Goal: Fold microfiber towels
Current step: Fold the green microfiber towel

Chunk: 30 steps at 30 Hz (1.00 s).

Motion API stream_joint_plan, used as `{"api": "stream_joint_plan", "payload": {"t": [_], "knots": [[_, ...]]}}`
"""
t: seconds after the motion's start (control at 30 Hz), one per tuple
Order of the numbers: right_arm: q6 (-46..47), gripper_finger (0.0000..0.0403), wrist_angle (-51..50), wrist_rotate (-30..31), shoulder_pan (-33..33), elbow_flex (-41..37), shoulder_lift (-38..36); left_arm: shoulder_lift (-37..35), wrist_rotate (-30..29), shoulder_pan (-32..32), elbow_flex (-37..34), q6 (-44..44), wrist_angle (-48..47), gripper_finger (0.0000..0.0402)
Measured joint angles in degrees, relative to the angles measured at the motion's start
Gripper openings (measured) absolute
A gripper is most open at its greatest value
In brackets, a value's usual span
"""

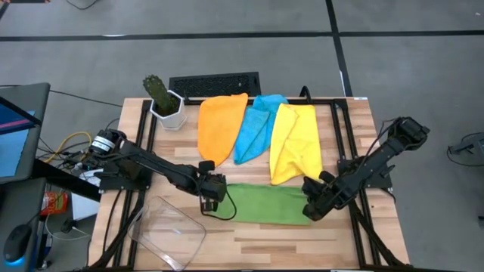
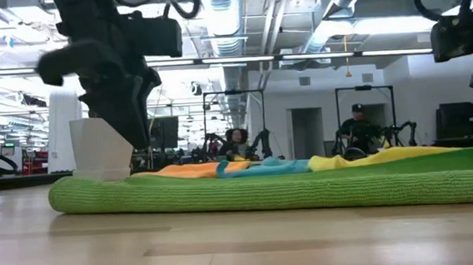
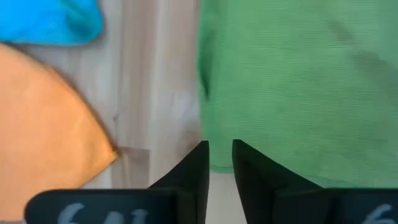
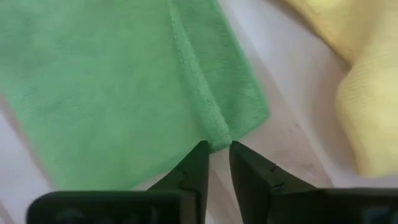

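The green towel (image 1: 265, 202) lies folded and flat near the table's front edge, long side left to right; it also shows in the low view (image 2: 290, 187). My left gripper (image 1: 215, 200) is at its left end and my right gripper (image 1: 314, 205) at its right end, each slightly open above the cloth. The orange towel (image 1: 219, 125), light blue towel (image 1: 255, 125) and yellow towel (image 1: 295, 140) lie side by side on the table behind it. My left gripper hovers over the green towel's left end at its far corner (image 3: 214, 163), coming slanting down from the table's left. The towel lies on the table. My right gripper hovers over the towel's right end where a raised fold ridge (image 4: 216, 138) meets the edge, near the far corner, coming slanting down from the right. The cloth lies flat and slack.
A clear plastic bin (image 1: 168, 227) stands at the front left, close to my left arm. A cactus in a white pot (image 1: 165, 102) and a black keyboard (image 1: 215, 83) sit at the far edge. Bare wood shows along the front edge (image 1: 287, 242).
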Motion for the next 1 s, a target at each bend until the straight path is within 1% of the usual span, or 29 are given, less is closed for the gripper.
{"api": "stream_joint_plan", "payload": {"t": [0.17,0.23,0.33,0.4,0.5,0.6,0.67,0.7,0.77,0.83,0.93,1.0], "knots": [[2.67,0.0139,-3.77,-0.19,-1.55,0.00,0.00,0.00,-0.29,1.21,0.13,0.15,-0.26,0.0091],[2.91,0.0159,-5.03,0.69,-1.84,-0.01,-0.37,-0.11,0.15,1.84,0.64,-0.81,-0.53,0.0097],[3.26,0.0182,-6.38,3.68,-1.77,0.29,-3.21,-1.73,2.60,2.64,1.83,-2.15,-1.67,0.0100],[3.51,0.0191,-6.92,6.20,-1.77,0.74,-6.06,-3.95,3.73,2.81,2.47,-3.29,-1.24,0.0098],[3.06,0.0192,-2.03,13.12,-0.07,0.61,-10.71,-8.03,2.38,2.27,2.46,-6.48,2.04,0.0091],[3.50,0.0176,4.45,21.52,2.92,-1.15,-13.23,-11.40,-0.40,0.22,-0.43,-7.76,14.15,0.0075],[4.63,0.0154,8.62,23.83,4.47,-3.65,-13.06,-12.19,-0.26,-1.26,-4.16,-7.41,23.31,0.0057],[5.90,0.0140,10.68,24.16,5.19,-5.12,-12.65,-12.14,-0.16,-1.80,-6.28,-7.43,27.71,0.0045],[8.00,0.0109,16.40,23.97,6.75,-8.03,-11.05,-12.11,0.05,-2.32,-10.22,-7.95,33.15,0.0018],[10.05,0.0076,20.06,23.81,8.29,-10.08,-9.33,-11.52,0.46,-2.20,-13.50,-10.27,38.09,0.0006],[13.69,0.0029,20.93,23.86,9.61,-11.12,-6.85,-11.29,-0.13,-2.07,-17.29,-13.44,39.09,0.0006],[15.84,0.0012,20.24,23.76,9.99,-11.81,-5.48,-11.30,-1.51,-2.06,-19.22,-15.09,40.07,0.0003]]}}
